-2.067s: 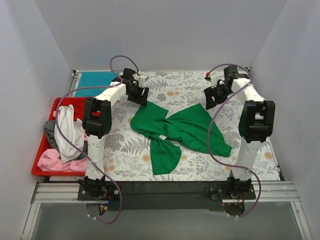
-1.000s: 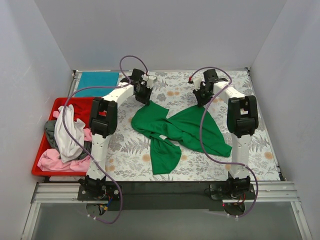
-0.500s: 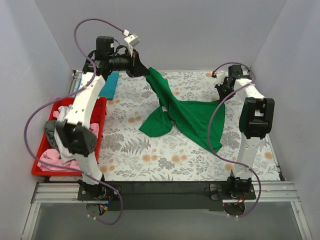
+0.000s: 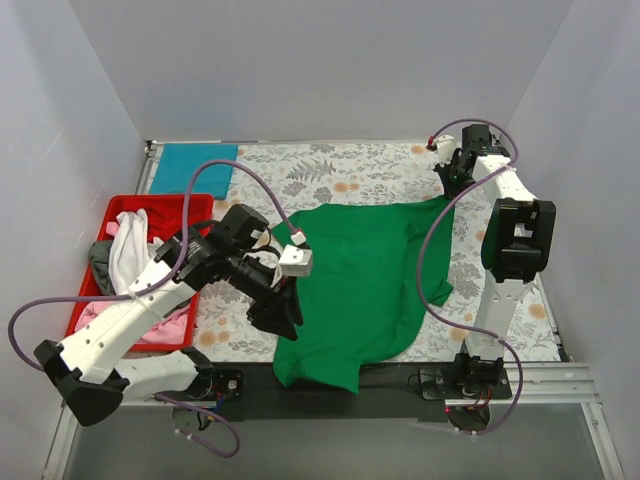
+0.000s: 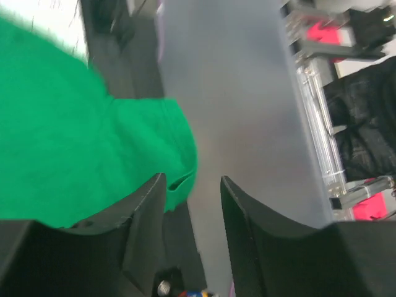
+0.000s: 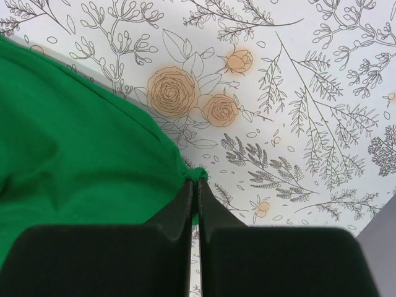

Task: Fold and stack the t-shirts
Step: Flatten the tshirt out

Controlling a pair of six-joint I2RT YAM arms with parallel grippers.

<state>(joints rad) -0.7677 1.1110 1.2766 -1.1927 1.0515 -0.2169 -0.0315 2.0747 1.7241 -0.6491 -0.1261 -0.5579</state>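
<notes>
The bright green t-shirt [image 4: 365, 275] lies spread over the floral table cloth, and its near end hangs over the front edge. My right gripper [image 4: 449, 187] at the back right is shut on a corner of it; the right wrist view shows a green nub [image 6: 197, 176] pinched at the tips of that gripper [image 6: 197, 180]. My left gripper [image 4: 283, 315] hovers at the shirt's near left edge. In the left wrist view it [image 5: 193, 179] is open, with the green hem [image 5: 179, 182] beside its left finger. A teal-blue t-shirt [image 4: 195, 165] lies folded at the back left.
A red tray [image 4: 150, 205] at the left holds white [image 4: 128, 250], pink [image 4: 100, 315] and dark grey [image 4: 100, 262] shirts, with my left arm reaching across it. The black front rail [image 4: 420, 372] runs under the hanging shirt. White walls close in three sides.
My left arm swung from low at the back left up to the front, drawing the green shirt out flat, and its jaws opened and let go. The right gripper closed on the shirt.
</notes>
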